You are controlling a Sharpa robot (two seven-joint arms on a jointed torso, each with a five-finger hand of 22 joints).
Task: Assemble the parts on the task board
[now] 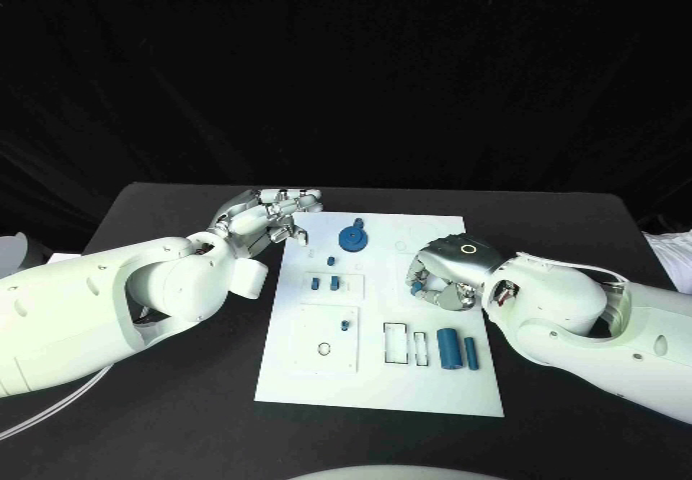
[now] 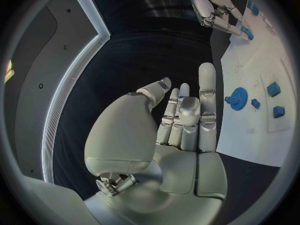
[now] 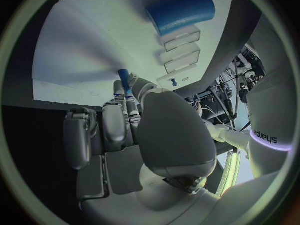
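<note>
Right hand [image 1: 440, 275]: over the right half of the task board [image 1: 433, 390], fingers curled in. The right wrist view shows a small blue peg [image 3: 124, 78] pinched between thumb and fingertips, its free end toward the white plate. The hand grips this part.

Left hand [image 1: 264, 215]: hangs at the board's far left corner, over the table [image 1: 173, 420]. Fingers extended and close together, nothing between them; it holds nothing.

Parts on the board: the blue gear [image 1: 353, 238] stands near the far edge. Two small blue blocks [image 1: 325, 284] sit in the left middle panel. Two blue cylinders [image 1: 459, 350] lie near the right edge, beside rectangular slots [image 1: 405, 343]. Which seat the held peg belongs to cannot be told.

Judgement: the step in hand is carrying the peg to its seat. Keep the peg upright, align it over the hole before lowering, and press straight down without side load. Do not brush the loose cylinders just beside the hand. Left hand should steady the board's edge if it slides.
</note>
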